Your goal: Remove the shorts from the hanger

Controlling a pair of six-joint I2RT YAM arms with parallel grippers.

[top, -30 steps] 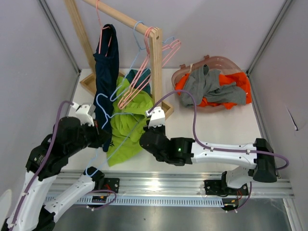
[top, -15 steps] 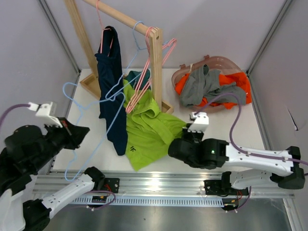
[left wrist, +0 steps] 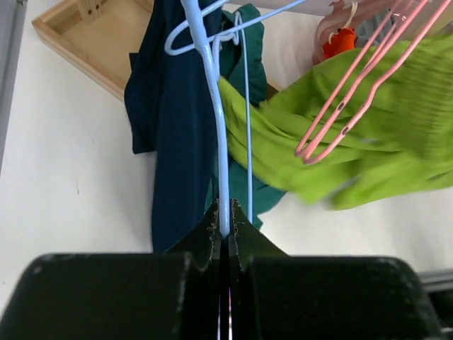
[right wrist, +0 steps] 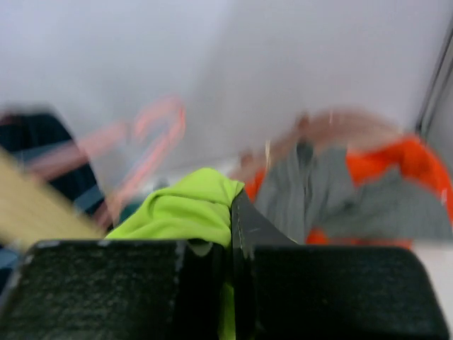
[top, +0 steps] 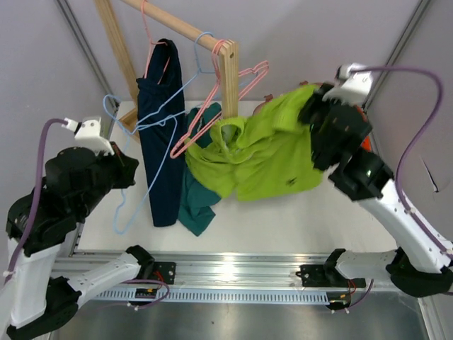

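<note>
Two tools are clamped shut, each on a different thing. The left tool (left wrist: 224,225) has its fingers pressed together on the wire of a light-blue hanger (left wrist: 216,134), which slants up from the fingers toward the wooden rail (top: 187,30).

The right tool (right wrist: 231,216) is raised high over the far right of the surface (top: 283,212) and pinches a bunched edge of the lime green shorts (top: 265,156). They are held in the air and spread sideways between this tool and the wooden post (top: 228,85). Their left end sits among the loose pink hangers (top: 212,122) beside the post. Whether that end is hooked on a hanger cannot be told.

The navy shorts (top: 157,134) hang long and straight from the rail on a pink hanger (top: 147,42), just left of the lime green pair. The teal shorts (top: 196,202) hang partly behind both, between them, with the lower end down at the surface.

In the right wrist view, past the fingers, the grey shorts (right wrist: 333,195) lie heaped on the orange shorts (right wrist: 417,170) in a pinkish basket (right wrist: 357,119). All of that is blurred. The rack's wooden base tray (left wrist: 92,49) lies on the surface behind the navy pair.
</note>
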